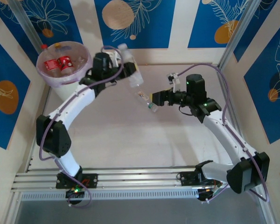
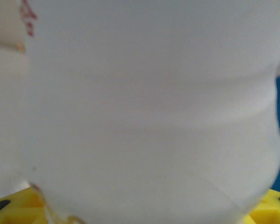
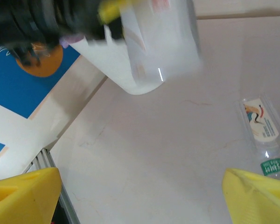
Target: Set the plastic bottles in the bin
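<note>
The pale counter (image 1: 130, 135) spreads under both arms. At its far left corner stands the bin (image 1: 41, 72), with red-labelled bottles (image 1: 56, 64) already lying inside. Just right of the bin, we see the left end effector (image 1: 127, 71) closed around a large clear bottle (image 1: 136, 77), held tilted above the counter; in the left wrist view that bottle sits right against the camera. Near the middle, a smaller labelled bottle (image 3: 263, 130) lies flat on the counter, just ahead of the right end effector (image 1: 155, 99), near its right finger. That end effector's jaws stand wide apart, gripping nothing.
</note>
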Controlling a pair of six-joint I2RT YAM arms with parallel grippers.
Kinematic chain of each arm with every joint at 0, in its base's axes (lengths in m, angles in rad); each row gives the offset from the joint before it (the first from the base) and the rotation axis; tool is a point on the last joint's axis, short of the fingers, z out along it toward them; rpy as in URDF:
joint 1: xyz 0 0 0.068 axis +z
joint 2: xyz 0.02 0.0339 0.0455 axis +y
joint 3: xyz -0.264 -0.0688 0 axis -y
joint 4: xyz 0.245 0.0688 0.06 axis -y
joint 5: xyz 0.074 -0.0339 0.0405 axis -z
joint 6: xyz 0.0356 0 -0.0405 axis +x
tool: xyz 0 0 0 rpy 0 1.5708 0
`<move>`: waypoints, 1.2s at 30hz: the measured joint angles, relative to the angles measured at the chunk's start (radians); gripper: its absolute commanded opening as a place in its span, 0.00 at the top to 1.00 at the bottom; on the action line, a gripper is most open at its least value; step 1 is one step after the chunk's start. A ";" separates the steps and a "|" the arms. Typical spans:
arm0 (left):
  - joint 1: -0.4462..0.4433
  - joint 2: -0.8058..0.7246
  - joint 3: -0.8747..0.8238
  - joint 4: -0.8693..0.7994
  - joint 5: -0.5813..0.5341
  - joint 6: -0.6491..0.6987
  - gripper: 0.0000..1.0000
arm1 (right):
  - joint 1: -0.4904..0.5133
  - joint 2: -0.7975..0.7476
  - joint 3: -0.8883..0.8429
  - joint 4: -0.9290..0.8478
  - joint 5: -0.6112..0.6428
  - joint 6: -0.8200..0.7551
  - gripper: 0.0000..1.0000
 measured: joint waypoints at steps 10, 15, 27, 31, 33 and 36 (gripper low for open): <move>0.394 -0.011 0.389 -0.165 -0.020 0.111 0.56 | -0.024 0.015 -0.062 -0.074 0.050 -0.027 0.12; 0.568 -0.004 0.439 -0.218 -0.019 0.107 0.59 | -0.024 0.031 -0.071 -0.095 0.079 -0.045 0.12; 0.604 0.237 0.545 -0.439 0.043 0.180 0.60 | -0.020 0.035 -0.089 -0.142 0.132 -0.061 0.12; 0.594 0.268 0.545 -0.493 0.072 0.214 0.60 | 0.004 0.035 -0.089 -0.146 0.184 -0.061 0.12; 0.586 0.274 0.545 -0.512 0.080 0.234 0.60 | 0.020 0.040 -0.089 -0.150 0.213 -0.062 0.12; 0.574 0.285 0.551 -0.548 0.086 0.273 0.62 | 0.039 0.066 -0.087 -0.158 0.245 -0.066 0.12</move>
